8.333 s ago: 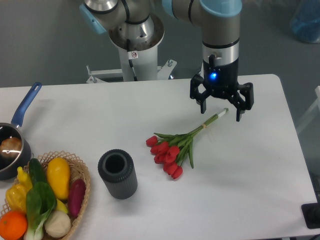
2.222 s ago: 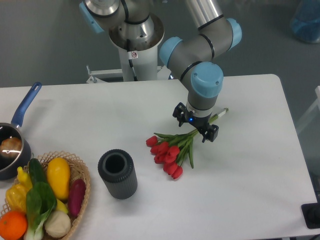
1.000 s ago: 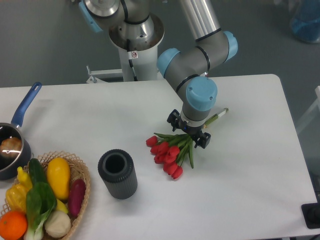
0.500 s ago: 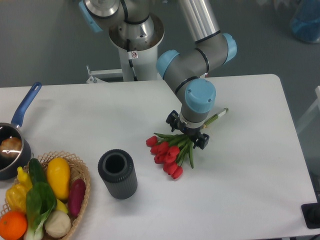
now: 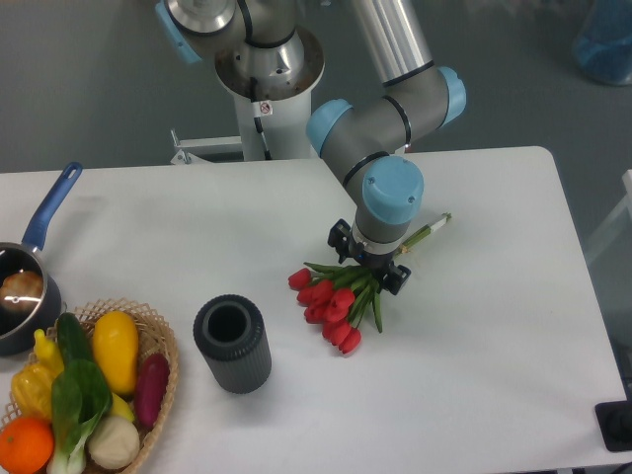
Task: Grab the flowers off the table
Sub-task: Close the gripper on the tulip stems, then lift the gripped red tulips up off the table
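Overhead-ish view of a white tabletop (image 5: 513, 326) w/ one robot arm reaching down over it. The flowers (image 5: 336, 301), a small bunch of red tulip buds w/ green leaves, lie flat near the tabletop's middle, buds toward the camera, pale bundled stems running up and right to a tip that pokes out past the arm.

The tool (image 5: 367, 261) sits low, right over the spot where leaves narrow into stems. Two dark finger parts show, one either side of the stems, so it looks spread and straddling them; whether the pads touch the stems can't be told, since the wrist hides that gap.

Handling guess: bunch is light, soft and floppy; buds and leaves would crush or bend easily, and smooth stems may slip. Best hold is probably the bundled stems just behind the leaves, gentle squeeze, approx. where the tool is now.

Also there: dark ribbed cylinder cup (image 5: 232, 344) front left, wicker basket (image 5: 163, 346) of produce, blue-handled pan (image 5: 30, 272) at left edge.
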`<state>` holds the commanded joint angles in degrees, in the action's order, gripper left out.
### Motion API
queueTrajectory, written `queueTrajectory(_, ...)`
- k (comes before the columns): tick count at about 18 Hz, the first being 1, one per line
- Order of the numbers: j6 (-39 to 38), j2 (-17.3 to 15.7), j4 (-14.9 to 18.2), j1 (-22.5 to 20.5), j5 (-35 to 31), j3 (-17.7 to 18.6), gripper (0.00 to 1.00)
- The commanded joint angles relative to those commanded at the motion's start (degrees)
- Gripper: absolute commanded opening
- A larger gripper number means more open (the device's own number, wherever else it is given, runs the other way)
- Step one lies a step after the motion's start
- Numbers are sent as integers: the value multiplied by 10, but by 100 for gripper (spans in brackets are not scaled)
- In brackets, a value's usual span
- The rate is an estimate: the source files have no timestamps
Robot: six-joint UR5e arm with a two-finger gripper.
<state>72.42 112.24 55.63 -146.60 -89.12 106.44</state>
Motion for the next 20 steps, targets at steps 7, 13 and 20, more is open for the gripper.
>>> queueTrajectory(7, 2, 0, 0, 0, 0, -3, 32)
queueTrajectory(13, 2, -6, 1, -1, 1, -15, 32)
queueTrajectory(20, 3, -24, 6, -4, 4, -44, 32)
